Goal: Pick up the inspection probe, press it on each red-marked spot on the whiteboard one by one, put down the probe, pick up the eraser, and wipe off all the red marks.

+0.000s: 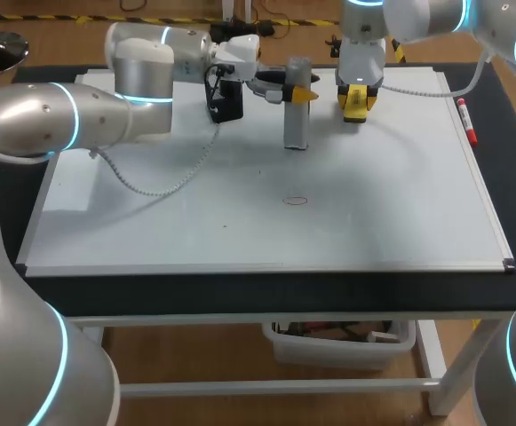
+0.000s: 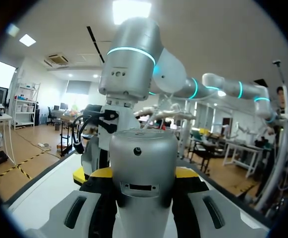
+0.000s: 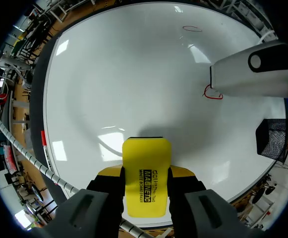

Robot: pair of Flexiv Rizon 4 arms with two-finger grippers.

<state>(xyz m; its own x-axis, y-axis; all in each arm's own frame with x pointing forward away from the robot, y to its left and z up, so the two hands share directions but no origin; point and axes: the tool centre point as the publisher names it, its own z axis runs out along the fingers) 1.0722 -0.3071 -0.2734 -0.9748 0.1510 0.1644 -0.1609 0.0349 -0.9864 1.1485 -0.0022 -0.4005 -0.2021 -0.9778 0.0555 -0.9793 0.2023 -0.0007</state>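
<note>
nearest on the whiteboard (image 1: pixel 151 231) lies a red oval mark (image 1: pixel 296 200). behind it the left fingers (image 2: pixel 189 172) clamp the inspection probe (image 1: pixel 296 120) upright, tip at a second red mark (image 3: pixel 213 93). it looks stiff and smooth, best held mid-body. farthest, the right fingers (image 3: pixel 181 172) pinch the yellow eraser (image 3: pixel 144 181), likely light, by its sides.

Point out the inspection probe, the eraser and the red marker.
inspection probe (image 1: pixel 295 124): head view, lower part of its grey body.
eraser (image 3: pixel 146 181): right wrist view, its yellow face.
red marker (image 1: pixel 467 124): head view, middle of its barrel.
</note>
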